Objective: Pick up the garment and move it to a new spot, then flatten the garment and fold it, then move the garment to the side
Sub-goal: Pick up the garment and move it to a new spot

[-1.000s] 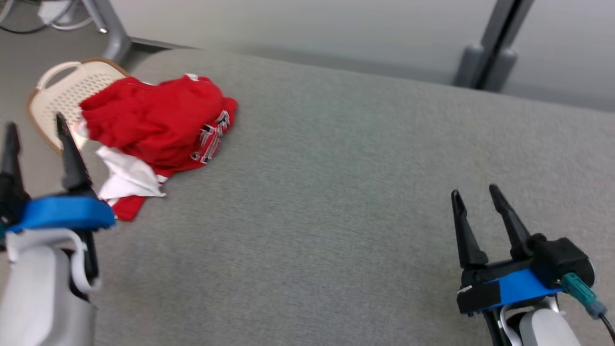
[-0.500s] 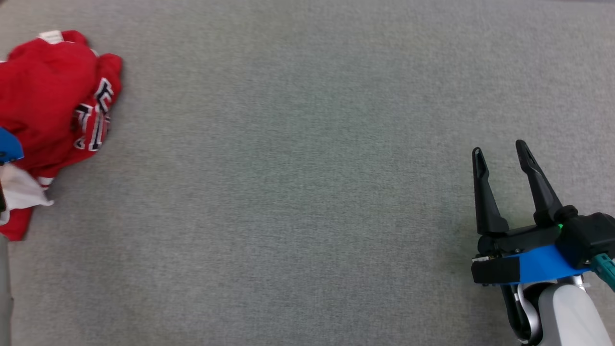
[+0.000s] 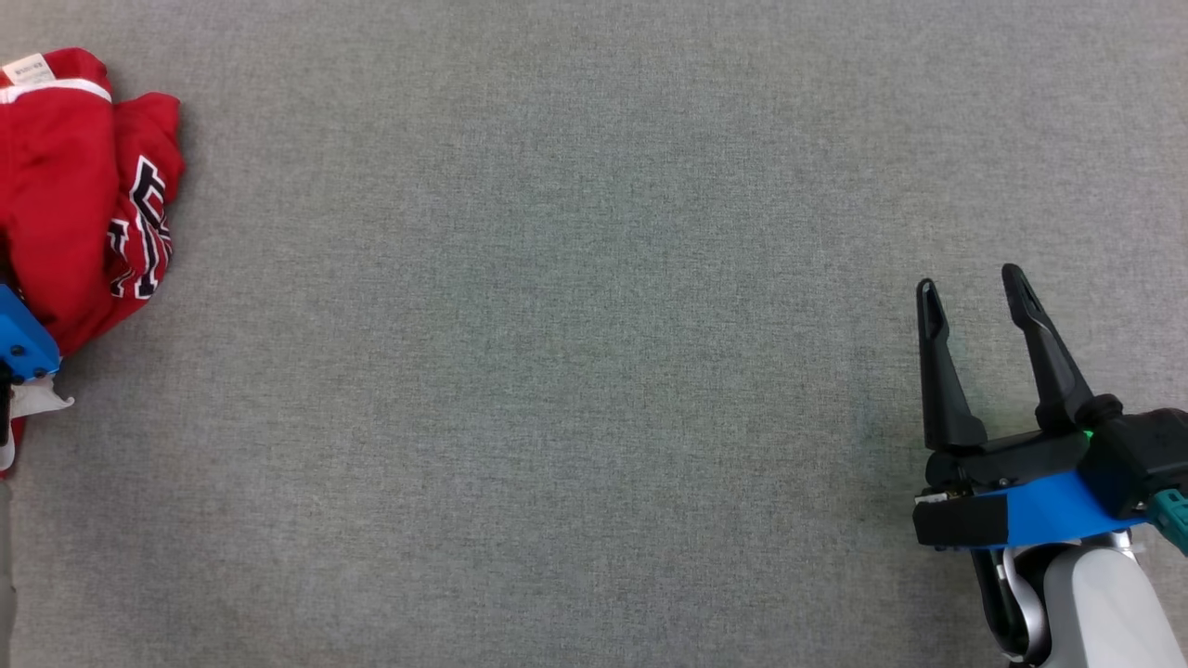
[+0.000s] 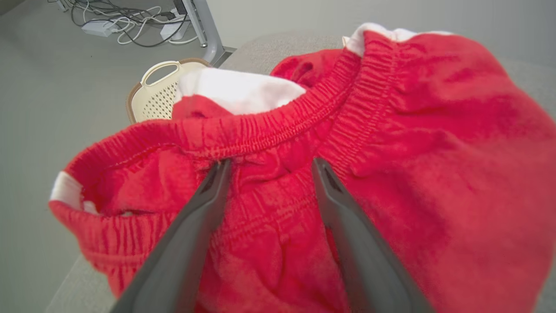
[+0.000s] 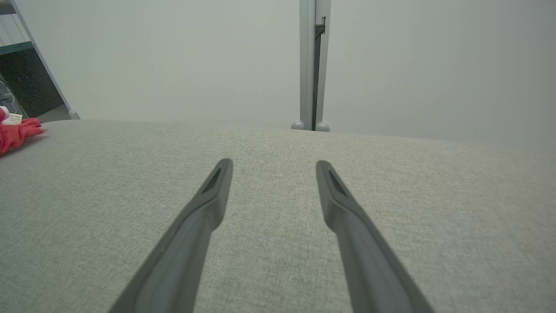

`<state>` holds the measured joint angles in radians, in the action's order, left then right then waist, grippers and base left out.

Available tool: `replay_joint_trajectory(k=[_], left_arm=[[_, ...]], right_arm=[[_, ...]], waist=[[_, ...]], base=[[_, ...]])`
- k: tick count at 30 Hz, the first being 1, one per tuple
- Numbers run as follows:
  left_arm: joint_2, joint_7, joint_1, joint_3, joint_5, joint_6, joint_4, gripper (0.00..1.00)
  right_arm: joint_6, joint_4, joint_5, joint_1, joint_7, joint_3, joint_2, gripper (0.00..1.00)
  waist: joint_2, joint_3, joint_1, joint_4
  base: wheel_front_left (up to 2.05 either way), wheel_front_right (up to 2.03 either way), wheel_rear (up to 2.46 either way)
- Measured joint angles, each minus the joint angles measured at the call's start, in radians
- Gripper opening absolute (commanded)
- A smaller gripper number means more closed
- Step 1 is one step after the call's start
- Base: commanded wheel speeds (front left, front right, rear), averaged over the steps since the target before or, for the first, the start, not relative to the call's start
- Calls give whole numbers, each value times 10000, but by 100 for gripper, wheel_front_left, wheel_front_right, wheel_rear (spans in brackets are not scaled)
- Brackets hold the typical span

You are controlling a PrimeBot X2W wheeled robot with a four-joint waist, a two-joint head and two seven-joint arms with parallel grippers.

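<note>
While left tool (image 4: pixel 271 161) gapes, garment (image 4: pixel 412 130) lies crumpled.

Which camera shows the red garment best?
Left wrist view: the red garment is close up, its fabric and folds clear. Head view cuts it off at the left edge; right wrist view catches a far corner.

**Red on Grey**

The garment (image 3: pixel 65 186) is showing bright red all over, with white parts at its edges, dark letters edged in white on one fold, and a small white label. The fabric surface (image 3: pixel 557 371) under it is showing plain grey with a fine woven speckle. The right gripper (image 3: pixel 969 279) is showing black fingers above a blue plate, with a teal plug beside. The left gripper (image 4: pixel 273 161) is showing dark grey fingers. The laundry basket (image 4: pixel 150 98) is showing cream with a pattern of small holes and a brown rim.
</note>
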<state>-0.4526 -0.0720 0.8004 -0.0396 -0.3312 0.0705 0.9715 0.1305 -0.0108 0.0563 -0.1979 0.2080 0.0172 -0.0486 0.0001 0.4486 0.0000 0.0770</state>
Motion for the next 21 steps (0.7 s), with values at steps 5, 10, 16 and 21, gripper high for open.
replay_joint_trajectory(k=[5, 10, 16, 21], left_arm=[[88, -763, 127, 140, -221, 201, 430, 100], [115, -1024, 209, 270, -328, 336, 708, 0], [17, -380, 211, 410, -347, 412, 754, 0], [-113, 675, 335, 546, -171, 420, 428, 0]], right_arm=[[0, 4, 0, -19, -40, -88, 0, 100], [0, 31, 4, -44, -38, -84, 0, 100], [0, 242, 157, -69, 63, -125, -2, 100], [0, 560, 359, -59, 224, -232, -2, 100]], waist=[[0, -28, 0, -18], [0, -72, 0, -80], [0, -366, 0, -145], [-1, -828, 0, -211]], base=[[0, 0, 0], [0, 0, 0], [0, 0, 0], [0, 0, 0]])
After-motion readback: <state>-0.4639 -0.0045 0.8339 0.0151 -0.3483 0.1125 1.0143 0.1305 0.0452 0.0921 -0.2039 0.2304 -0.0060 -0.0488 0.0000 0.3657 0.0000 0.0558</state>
